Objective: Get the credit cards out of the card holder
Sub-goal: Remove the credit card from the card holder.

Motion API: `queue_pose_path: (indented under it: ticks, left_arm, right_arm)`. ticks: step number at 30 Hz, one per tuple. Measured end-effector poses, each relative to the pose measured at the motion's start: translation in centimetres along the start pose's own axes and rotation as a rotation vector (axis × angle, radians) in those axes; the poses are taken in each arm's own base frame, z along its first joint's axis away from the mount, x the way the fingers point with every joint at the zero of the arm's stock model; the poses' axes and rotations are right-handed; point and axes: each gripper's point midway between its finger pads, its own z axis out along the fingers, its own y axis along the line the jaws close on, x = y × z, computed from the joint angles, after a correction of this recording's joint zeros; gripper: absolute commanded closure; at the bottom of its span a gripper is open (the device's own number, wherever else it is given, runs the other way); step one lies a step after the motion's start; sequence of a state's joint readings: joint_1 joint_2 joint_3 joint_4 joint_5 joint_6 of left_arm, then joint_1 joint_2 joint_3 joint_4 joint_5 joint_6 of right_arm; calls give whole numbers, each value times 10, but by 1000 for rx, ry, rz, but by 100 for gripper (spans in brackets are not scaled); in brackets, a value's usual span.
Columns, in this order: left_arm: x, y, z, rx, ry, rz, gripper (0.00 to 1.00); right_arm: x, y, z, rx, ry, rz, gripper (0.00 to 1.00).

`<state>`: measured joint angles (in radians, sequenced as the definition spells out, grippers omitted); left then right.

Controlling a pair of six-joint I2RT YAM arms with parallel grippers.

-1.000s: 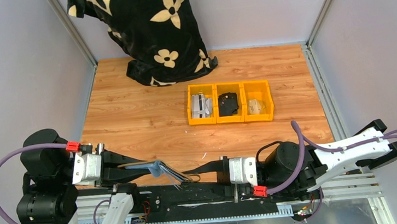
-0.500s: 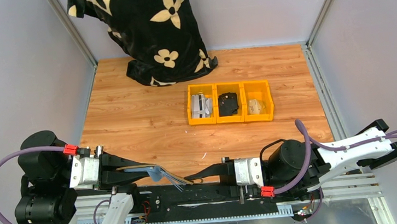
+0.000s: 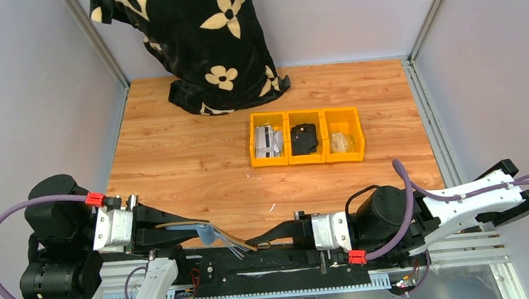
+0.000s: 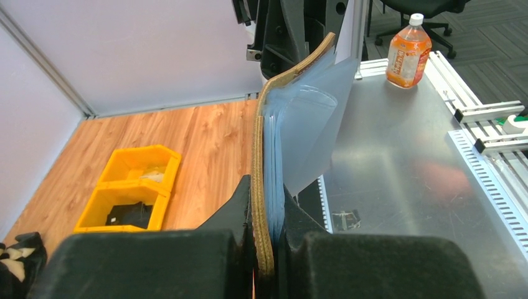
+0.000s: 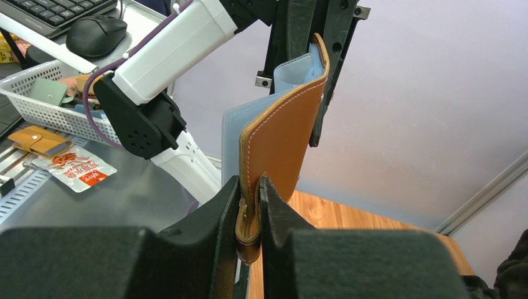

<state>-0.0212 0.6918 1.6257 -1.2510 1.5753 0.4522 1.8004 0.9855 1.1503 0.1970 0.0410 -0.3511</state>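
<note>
Right now you have the card holder (image 3: 227, 235) at the six o'clock edge of the table (image 3: 174, 151), held between both arms. Your left gripper (image 3: 205, 232) reaches in from nine o'clock, jaws clamped on one brown cover and the roots of the clear sleeves (image 4: 305, 118). Your right gripper (image 3: 254, 238) comes in from three o'clock, pinched tight on the closing tab (image 5: 249, 227) of the other cover. The sleeves fan open on one side of the covers. The yellow bins (image 3: 309, 162) sit toward twelve o'clock, well apart. The leftmost holds something flat and pale grey, too small to identify.
</note>
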Motion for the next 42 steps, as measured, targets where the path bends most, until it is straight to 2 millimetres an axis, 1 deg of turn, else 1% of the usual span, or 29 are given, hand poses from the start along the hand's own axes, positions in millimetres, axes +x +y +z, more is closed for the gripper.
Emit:
queue_pose_path:
  ticks: [1,4,8,11,16,22,23,24,25,26,27,29,32,33,36,39,40,41,42]
  left_arm:
    - [0,0,0,0,0,-2,100]
    - [0,-1,0,0,0,-3,100]
    - [-1,-2,0,0,0,-2,100]
    - [-2,-2,0,0,0,-1,100]
    - [-2,-3,0,0,0,0,100]
    - [-2,-2,0,0,0,0,100]
    - [-2,-2,0,0,0,0,100]
    - [-2,-2,0,-1,1,1,100]
    - [-2,-2,0,-5,3,1,100]
    - [-1,-1,0,-8,4,1,100]
    - [-1,-1,0,-8,4,2,100]
    - [-1,-1,0,-9,5,2,100]
    - [-1,-1,0,-10,5,2,100]
    - [-1,-1,0,-11,5,2,100]
    - [-1,-1,0,-11,6,2,100]
    - [-1,0,0,-11,6,2,100]
    - [-1,-1,0,-11,6,2,100]
    - [-1,0,0,-11,6,2,100]
    - [-1,-1,0,-11,6,2,100]
  right_arm:
    - [0,0,0,-2,-1,0,84]
    - [0,1,0,-6,-3,0,85]
    - [-1,3,1,-15,-5,0,83]
    - [-1,4,1,-22,-6,0,78]
    - [-1,8,1,-43,-7,0,77]
    - [0,9,2,-49,-5,2,84]
    - [1,9,2,-48,-4,2,80]
    - [2,7,3,-37,1,4,61]
    - [2,5,3,-25,5,8,45]
    - [3,4,3,-16,10,18,34]
    - [5,4,4,-10,15,21,29]
    - [10,2,5,4,32,17,27]
    - [13,3,7,6,41,17,26]
    - [14,3,7,6,41,17,28]
    - [14,3,7,6,41,16,38]
    - [12,2,7,8,36,15,52]
    - [12,2,7,8,35,14,53]
    - [12,2,7,9,35,13,51]
    - [12,1,7,12,36,14,46]
